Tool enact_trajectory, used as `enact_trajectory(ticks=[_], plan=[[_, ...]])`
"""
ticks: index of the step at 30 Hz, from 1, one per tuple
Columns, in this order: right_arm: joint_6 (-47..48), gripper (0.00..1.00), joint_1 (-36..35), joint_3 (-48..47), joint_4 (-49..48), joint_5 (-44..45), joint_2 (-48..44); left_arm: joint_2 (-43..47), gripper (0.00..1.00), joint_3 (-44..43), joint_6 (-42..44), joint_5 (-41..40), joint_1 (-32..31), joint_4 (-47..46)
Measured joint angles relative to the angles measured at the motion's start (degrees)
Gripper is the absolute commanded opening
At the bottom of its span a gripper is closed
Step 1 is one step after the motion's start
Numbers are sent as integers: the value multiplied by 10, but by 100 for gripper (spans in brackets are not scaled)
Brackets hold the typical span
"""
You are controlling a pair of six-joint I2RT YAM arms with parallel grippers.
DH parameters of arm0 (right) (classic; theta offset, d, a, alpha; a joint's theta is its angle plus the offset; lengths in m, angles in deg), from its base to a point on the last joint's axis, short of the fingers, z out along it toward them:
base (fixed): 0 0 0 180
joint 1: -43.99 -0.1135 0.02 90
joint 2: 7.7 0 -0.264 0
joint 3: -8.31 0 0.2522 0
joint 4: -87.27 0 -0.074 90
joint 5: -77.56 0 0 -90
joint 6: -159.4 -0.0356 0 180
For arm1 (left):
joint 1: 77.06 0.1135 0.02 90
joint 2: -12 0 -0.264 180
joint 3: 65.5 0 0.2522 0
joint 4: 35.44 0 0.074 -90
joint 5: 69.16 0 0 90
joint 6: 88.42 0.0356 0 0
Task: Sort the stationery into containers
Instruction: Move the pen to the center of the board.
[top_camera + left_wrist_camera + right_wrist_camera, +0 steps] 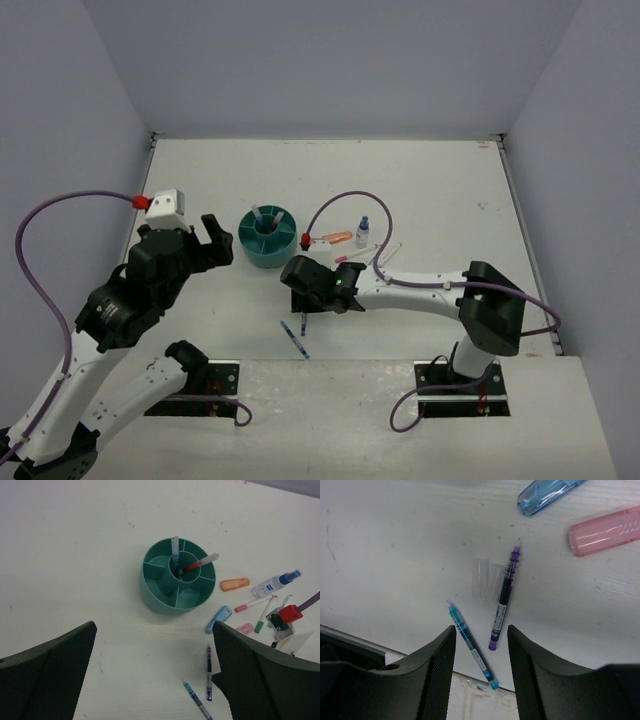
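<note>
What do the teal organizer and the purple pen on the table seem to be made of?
The teal organizer is probably moulded plastic, opaque and slightly matte: its colour is uniform and its dividing walls are thin and even. The purple pen seems to have a clear, glossy plastic barrel: dark ink shows through it, and part of it carries a printed label.

Top camera looks down from behind; wrist cameras (right nearer) apparently share the purple pen (503, 597).

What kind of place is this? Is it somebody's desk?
Probably a robot lab booth, not a home desk: plain walls box in a white table, with the left arm and right arm mounted at its near edge.
</note>
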State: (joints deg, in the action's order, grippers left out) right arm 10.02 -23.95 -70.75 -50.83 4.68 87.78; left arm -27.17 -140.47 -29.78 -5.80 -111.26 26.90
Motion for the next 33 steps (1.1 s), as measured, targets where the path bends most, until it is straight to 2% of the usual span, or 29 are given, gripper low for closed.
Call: enact_trajectory(ticks=[3,7,17,33], plan=[[-11,44,-13,-30,26,12,31,26,100,26,7,-13,0,13],[-19,35,-18,-33,53,15,47,27,100,43,10,-18,0,18],[-23,33,-17,-74,98,19,112,94,100,125,4,-58,0,-25],[-24,29,-14,-84,106,19,149,123,100,131,-11,-95,0,-36]])
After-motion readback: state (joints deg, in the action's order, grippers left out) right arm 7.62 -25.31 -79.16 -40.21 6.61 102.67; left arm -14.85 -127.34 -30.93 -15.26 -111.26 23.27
